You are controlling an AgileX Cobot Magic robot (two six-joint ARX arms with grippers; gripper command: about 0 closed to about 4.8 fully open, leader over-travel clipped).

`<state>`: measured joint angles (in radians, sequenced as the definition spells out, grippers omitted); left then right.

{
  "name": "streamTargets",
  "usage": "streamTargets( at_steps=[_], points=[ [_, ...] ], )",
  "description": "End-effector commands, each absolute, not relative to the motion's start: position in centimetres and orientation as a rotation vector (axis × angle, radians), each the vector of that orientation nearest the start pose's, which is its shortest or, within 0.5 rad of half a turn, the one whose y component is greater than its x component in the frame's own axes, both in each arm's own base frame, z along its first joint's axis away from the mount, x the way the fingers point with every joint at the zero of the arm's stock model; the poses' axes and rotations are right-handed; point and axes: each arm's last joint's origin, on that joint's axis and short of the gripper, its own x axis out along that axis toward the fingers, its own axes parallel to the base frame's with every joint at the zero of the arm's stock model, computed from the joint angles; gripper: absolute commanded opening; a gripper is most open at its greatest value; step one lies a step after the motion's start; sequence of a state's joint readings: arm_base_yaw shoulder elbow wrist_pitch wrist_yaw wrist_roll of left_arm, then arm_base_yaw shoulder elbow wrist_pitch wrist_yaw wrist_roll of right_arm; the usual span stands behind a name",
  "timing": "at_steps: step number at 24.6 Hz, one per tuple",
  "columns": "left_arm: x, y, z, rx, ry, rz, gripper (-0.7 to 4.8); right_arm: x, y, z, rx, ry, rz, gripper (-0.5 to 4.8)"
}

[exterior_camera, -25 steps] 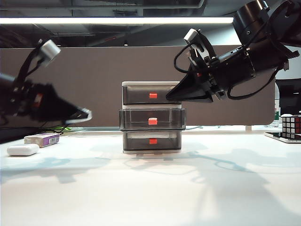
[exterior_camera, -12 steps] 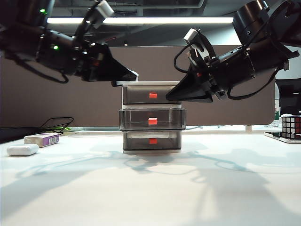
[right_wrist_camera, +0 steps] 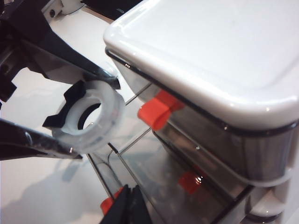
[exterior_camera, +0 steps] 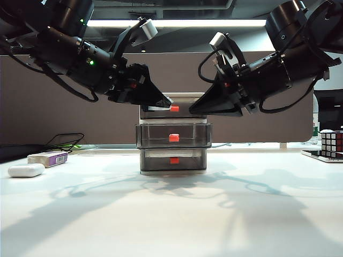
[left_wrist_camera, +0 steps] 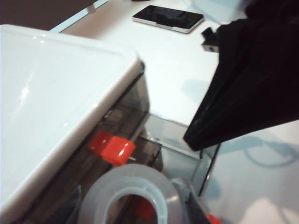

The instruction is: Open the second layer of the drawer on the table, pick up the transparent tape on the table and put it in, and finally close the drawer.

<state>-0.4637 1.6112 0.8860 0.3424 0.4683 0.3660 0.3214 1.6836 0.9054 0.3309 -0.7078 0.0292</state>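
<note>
The drawer (exterior_camera: 172,134) stands mid-table, and its second layer (exterior_camera: 173,131) is pulled out a little toward me, red handle (exterior_camera: 173,137) in front. My left gripper (exterior_camera: 163,104) hangs in front of the top tier, shut on the transparent tape (left_wrist_camera: 135,196), a clear roll that hovers over the open second layer (left_wrist_camera: 180,154). The right wrist view shows the tape (right_wrist_camera: 88,116) pinched between the left fingers (right_wrist_camera: 70,56). My right gripper (exterior_camera: 193,111) stays close on the other side with its fingers pressed together and nothing in them, tip (right_wrist_camera: 131,205) level with the top tier's handle.
A white oval case (exterior_camera: 25,170) and a purple-and-white box (exterior_camera: 48,158) lie at the table's left edge. A Rubik's cube (exterior_camera: 331,142) sits at the far right. A black phone (left_wrist_camera: 168,17) lies by the cube. A brown partition closes off the back.
My left arm has swung up from low on the left and across to the right, bringing the tape to the drawer front. The right arm and the drawer have not moved.
</note>
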Motion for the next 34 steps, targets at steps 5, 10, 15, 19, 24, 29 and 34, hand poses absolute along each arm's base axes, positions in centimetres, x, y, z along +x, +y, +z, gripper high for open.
streamTargets(
  at_steps=[5,10,15,19,24,29,34],
  points=[
    [29.9,-16.5,21.8,0.335,0.206,-0.98,3.69,32.3,12.8,20.1,0.111,0.453,1.022,-0.05],
    [29.9,-16.5,21.8,0.335,0.206,-0.98,3.82,32.3,12.8,20.1,0.111,0.453,1.021,-0.05],
    [29.6,-16.3,22.1,0.305,0.237,-0.986,2.75,32.3,12.9,20.4,0.113,0.432,1.064,-0.05],
    [27.0,-15.0,23.7,0.303,0.402,-1.007,1.38,31.5,12.7,23.8,0.085,0.294,1.089,-0.05],
    [26.3,-15.0,22.3,0.25,0.533,-1.131,-0.05,33.0,13.0,27.6,0.06,0.215,1.031,-0.05],
    [27.0,-15.4,20.9,0.239,0.557,-1.142,-0.05,35.5,13.8,29.4,0.053,0.186,1.019,-0.05],
    [28.1,-16.0,19.6,0.236,0.537,-1.138,-0.05,37.9,14.6,29.3,0.053,0.19,1.015,-0.05]
  ],
)
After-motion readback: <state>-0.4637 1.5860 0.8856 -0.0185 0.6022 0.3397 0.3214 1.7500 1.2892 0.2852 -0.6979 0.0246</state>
